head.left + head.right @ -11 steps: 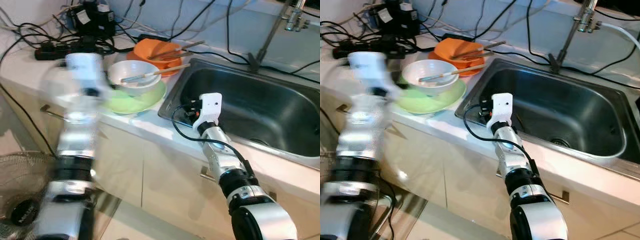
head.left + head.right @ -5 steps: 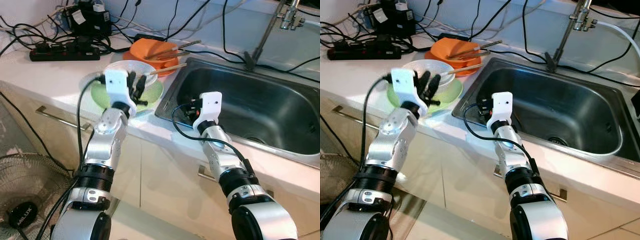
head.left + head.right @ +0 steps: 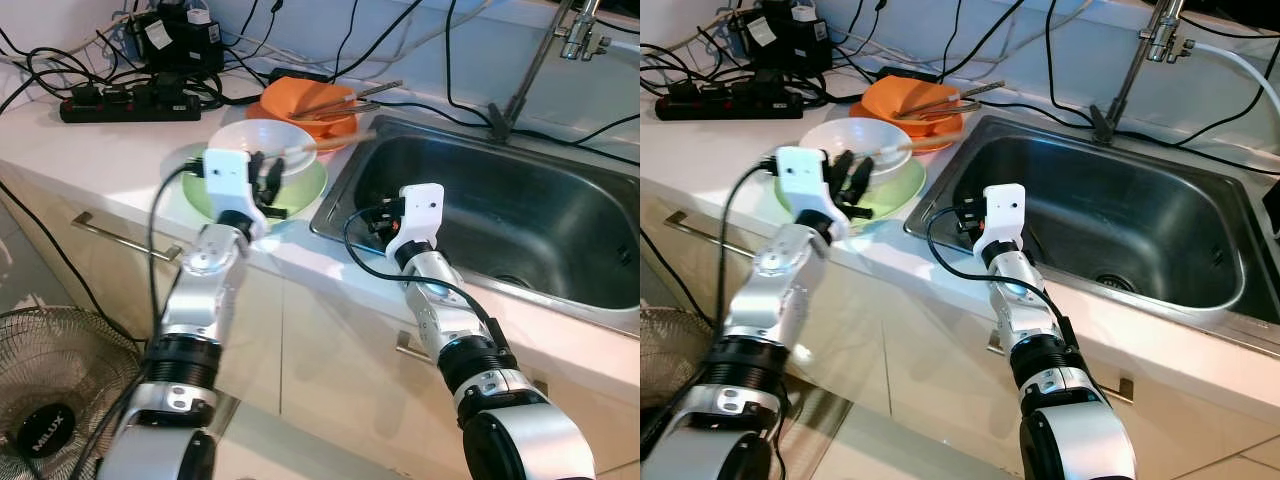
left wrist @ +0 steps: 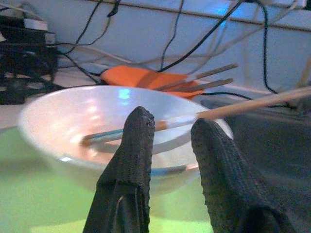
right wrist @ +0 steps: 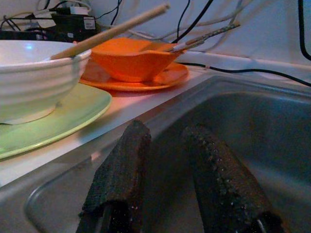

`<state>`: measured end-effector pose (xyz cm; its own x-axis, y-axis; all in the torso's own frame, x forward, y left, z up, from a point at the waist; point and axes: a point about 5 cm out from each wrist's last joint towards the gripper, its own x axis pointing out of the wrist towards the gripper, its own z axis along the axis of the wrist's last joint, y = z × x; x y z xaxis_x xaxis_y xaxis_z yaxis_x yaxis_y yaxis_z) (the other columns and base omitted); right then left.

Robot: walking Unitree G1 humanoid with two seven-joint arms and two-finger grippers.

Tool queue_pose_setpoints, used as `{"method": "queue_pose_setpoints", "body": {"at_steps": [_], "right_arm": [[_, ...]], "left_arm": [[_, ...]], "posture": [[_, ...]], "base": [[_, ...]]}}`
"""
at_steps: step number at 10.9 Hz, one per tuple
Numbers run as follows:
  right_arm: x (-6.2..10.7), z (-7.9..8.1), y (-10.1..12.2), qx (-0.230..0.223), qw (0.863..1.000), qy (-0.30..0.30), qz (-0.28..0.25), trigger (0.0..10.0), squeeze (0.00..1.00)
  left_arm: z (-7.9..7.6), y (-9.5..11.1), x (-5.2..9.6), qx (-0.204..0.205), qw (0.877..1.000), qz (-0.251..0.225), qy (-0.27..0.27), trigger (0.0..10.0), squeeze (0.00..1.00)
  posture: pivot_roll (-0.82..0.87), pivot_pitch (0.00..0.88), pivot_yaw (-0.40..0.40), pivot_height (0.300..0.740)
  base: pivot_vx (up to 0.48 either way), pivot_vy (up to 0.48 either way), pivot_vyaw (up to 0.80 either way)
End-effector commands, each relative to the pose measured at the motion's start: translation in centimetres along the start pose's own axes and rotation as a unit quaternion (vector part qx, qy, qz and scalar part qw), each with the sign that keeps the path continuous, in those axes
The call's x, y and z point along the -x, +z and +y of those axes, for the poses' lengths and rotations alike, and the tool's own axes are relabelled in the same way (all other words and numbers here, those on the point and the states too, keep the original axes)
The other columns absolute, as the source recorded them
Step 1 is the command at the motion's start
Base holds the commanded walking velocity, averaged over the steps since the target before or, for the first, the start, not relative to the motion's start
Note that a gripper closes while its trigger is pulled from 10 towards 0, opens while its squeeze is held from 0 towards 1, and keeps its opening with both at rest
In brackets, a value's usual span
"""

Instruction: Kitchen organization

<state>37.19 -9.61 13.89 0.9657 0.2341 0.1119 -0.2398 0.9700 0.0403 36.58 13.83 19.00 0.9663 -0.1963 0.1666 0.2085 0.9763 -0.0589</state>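
While the robot stands facing the white surface (image 3: 90, 150), its left pincer (image 3: 268, 183) hovers over the near edge of the green plate (image 3: 305, 190), its fingers pointing at the white bowl (image 3: 245, 145) that sits on that plate. From the left wrist view the two black fingers (image 4: 133, 145) stand a little apart with nothing between them, just short of the bowl's near wall. A wooden chopstick (image 4: 252, 100) lies across the bowl, one end down inside it and the other sticking out over the rim toward the sink (image 3: 520, 215).

Behind the green plate, touching or nearly touching it, sits an orange plate (image 5: 160, 80) with an orange bowl (image 3: 305, 97) on it, and two more utensils (image 3: 350, 100) rest across that bowl, their handles pointing toward the sink.

The right pincer (image 5: 167, 170) hangs at the front left corner of the steel sink, just inside its rim. Its fingers are slightly parted and hold nothing.

At the back of the surface, a black power strip (image 3: 130, 103) and a tangle of black cables (image 3: 60, 70) lie against the wall, with a dark box (image 3: 180, 40) behind them. A tap (image 3: 575, 35) rises behind the sink. Down on the floor at the robot's left stands a fan (image 3: 50, 400) with a wire cage.
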Motion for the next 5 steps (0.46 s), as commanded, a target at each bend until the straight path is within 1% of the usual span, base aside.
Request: {"method": "queue_pose_setpoints", "body": {"at_steps": [1, 3, 4, 5], "right_arm": [[-0.1, -0.5, 0.4, -0.001, 1.000, -0.008, -0.003, 10.0, 0.00], [-0.2, -0.5, 0.4, -0.001, 1.000, -0.007, -0.004, 10.0, 0.00], [-0.2, -0.5, 0.5, 0.000, 1.000, -0.007, -0.005, 10.0, 0.00], [-0.3, -0.6, 0.6, 0.001, 1.000, -0.006, -0.006, 10.0, 0.00]], "left_arm": [[0.4, -0.4, 0.3, -0.001, 1.000, 0.012, 0.011, 10.0, 0.00], [1.5, -0.2, 0.6, -0.009, 0.999, 0.012, 0.030, 10.0, 0.00], [2.1, 0.3, 0.6, -0.016, 0.999, 0.005, 0.040, 10.0, 0.00], [3.0, 1.3, 0.6, -0.030, 0.998, -0.010, 0.053, 10.0, 0.00]], "posture": [[0.23, 0.016, -0.077, 0.740], [0.23, 0.017, -0.080, 0.740], [0.23, 0.017, -0.081, 0.740], [0.23, 0.017, -0.081, 0.740]], "base": [[0.000, 0.000, 0.00], [0.000, 0.000, 0.00], [0.000, 0.000, 0.00], [0.000, 0.000, 0.00]]}}
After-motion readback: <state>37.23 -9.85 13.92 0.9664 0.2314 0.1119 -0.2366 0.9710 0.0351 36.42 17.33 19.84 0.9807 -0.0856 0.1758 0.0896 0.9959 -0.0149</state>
